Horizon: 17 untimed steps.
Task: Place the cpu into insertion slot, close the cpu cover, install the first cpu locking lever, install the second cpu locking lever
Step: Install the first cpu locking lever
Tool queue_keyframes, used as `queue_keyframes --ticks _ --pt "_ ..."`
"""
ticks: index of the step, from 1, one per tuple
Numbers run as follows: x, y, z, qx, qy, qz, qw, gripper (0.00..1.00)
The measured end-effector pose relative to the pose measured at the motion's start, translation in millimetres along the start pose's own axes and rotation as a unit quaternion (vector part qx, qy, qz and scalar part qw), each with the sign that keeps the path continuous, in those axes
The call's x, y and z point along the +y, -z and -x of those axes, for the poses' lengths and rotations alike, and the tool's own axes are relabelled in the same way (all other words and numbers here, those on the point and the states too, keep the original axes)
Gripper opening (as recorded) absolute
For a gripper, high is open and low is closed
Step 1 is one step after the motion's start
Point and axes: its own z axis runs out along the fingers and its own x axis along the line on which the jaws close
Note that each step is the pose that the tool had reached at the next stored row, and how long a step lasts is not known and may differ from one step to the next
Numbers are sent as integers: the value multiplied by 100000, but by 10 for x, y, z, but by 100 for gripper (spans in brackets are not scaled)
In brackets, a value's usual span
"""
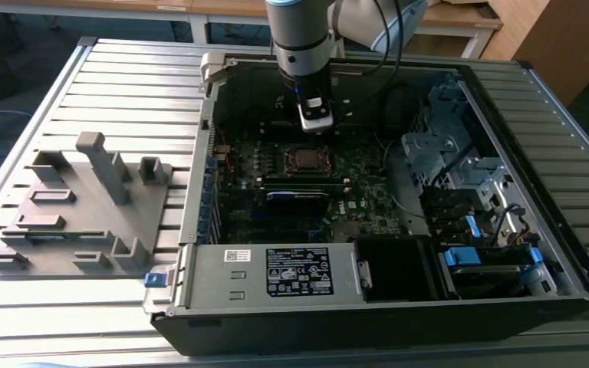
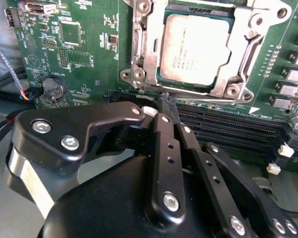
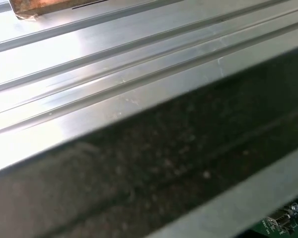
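The cpu (image 2: 193, 47), a silver-grey square chip, lies in the insertion slot (image 2: 232, 91) on the green board. The silvery cpu cover (image 2: 146, 49) lies flat around it, framing the chip through its cut-out. In the second wrist view my gripper (image 2: 167, 105) hangs beside the socket's edge, over the strip between the socket and the memory slots. Its black fingers (image 2: 161, 144) are pressed together with nothing between them. In the exterior view the gripper (image 1: 315, 125) hovers inside the open computer case, just beyond the cpu (image 1: 301, 159).
Long black memory slots (image 2: 228, 124) and a coin battery (image 2: 53, 87) flank the socket. The case walls (image 1: 212, 77) surround the arm. A power supply (image 1: 274, 272) and drive cage (image 1: 478, 253) fill the near side. A grey fixture block (image 1: 80, 207) sits on the slatted table at the exterior view's left.
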Motion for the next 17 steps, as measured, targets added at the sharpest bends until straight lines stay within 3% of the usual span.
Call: queue_keyframes --ticks 9,17 --pt "32 12 -13 -68 -357 205 99999 11" --pt "19 8 -46 -138 -456 470 99998 11"
